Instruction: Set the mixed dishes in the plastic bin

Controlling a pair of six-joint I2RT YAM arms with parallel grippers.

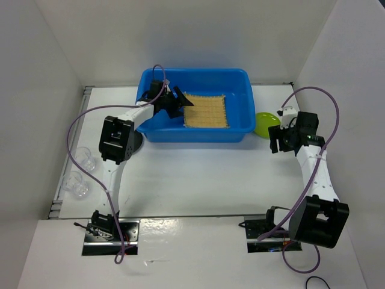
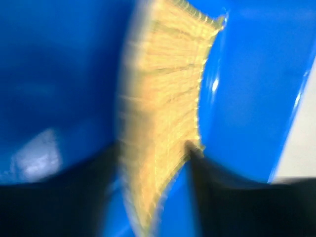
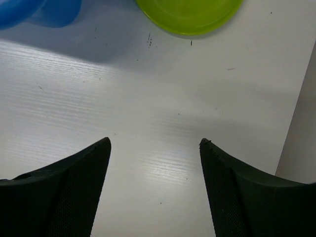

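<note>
The tan bamboo mat [image 1: 205, 111] lies inside the blue plastic bin [image 1: 240, 78]. My left gripper [image 1: 180, 103] hangs over the mat's left edge with its jaws apart. The left wrist view is blurred: the mat [image 2: 163, 98] runs between the open left gripper [image 2: 153, 145] fingers, with blue bin wall [image 2: 49, 59] around it. The lime-green plate [image 1: 265, 123] sits on the table just right of the bin. My right gripper [image 1: 275, 139] is beside it, open over bare table [image 3: 154, 141], with the plate [image 3: 190, 15] ahead. Two clear cups [image 1: 84, 158] [image 1: 76, 183] stand far left.
A dark round shape [image 1: 136, 143] shows on the table beside the left arm's elbow, partly hidden by the arm. White walls close in the table on the left, back and right. The bin's corner [image 3: 29, 12] shows in the right wrist view.
</note>
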